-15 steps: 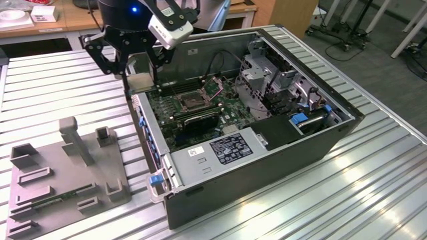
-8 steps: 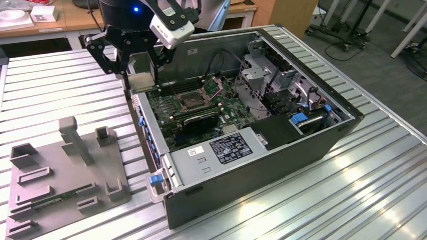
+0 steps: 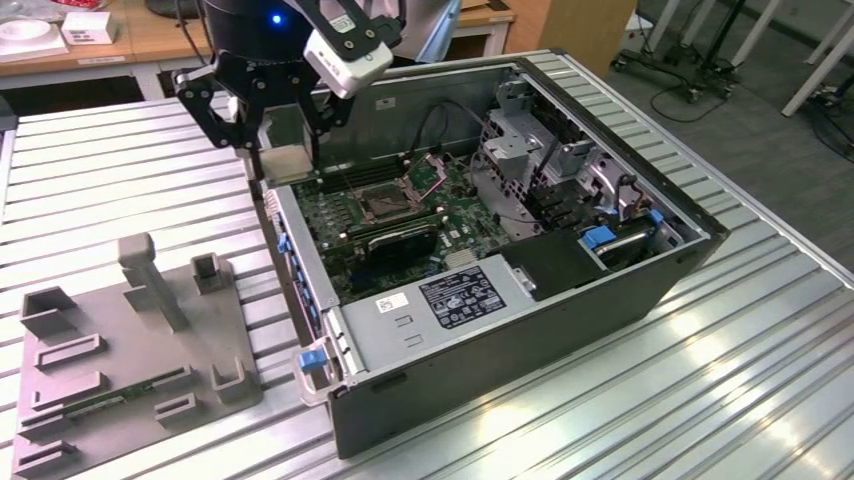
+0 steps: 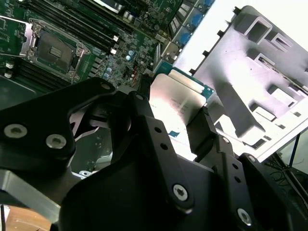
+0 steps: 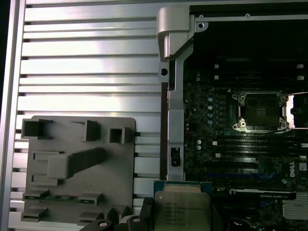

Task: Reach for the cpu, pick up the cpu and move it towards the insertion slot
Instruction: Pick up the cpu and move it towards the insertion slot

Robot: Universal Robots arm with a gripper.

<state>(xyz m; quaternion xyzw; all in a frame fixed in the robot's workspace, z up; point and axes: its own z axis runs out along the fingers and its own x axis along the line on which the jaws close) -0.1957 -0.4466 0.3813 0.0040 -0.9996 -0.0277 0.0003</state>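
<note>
the black gripper (image 3: 283, 135) hangs in the upper left of the exterior view, above the near-left edge of the open computer case (image 3: 534, 300), and its fingers are closed on the cpu (image 3: 286, 164), which shows there as a pale square held between them. in the second wrist view the gripper (image 4: 173, 125) clamps the cpu (image 4: 175, 101) by two opposite edges, one black finger (image 4: 202, 132) pressed on one side of the chip; the silvery face of the chip with its green border is turned to the camera. in the first wrist view the cpu (image 5: 183, 209) sits at the bottom centre of the frame, over the case wall between the worktop and the motherboard.

the insertion slot (image 3: 379, 205) lies in the motherboard (image 3: 400, 225) at the centre of the exterior view, well apart from the held chip, with its silvery frame around a dark middle. the slot (image 5: 260, 111) shows at the right of the first wrist view and at the upper left of the second wrist view (image 4: 53, 48), with long black memory slots (image 4: 82, 21) beside it.

the grey plastic tray (image 3: 134, 350) rests on the ribbed metal worktop (image 3: 120, 180) at the lower left of the exterior view, beside the case. a thin green memory stick (image 5: 60, 197) lies in a groove of the tray (image 5: 77, 139) in the first wrist view.
</note>
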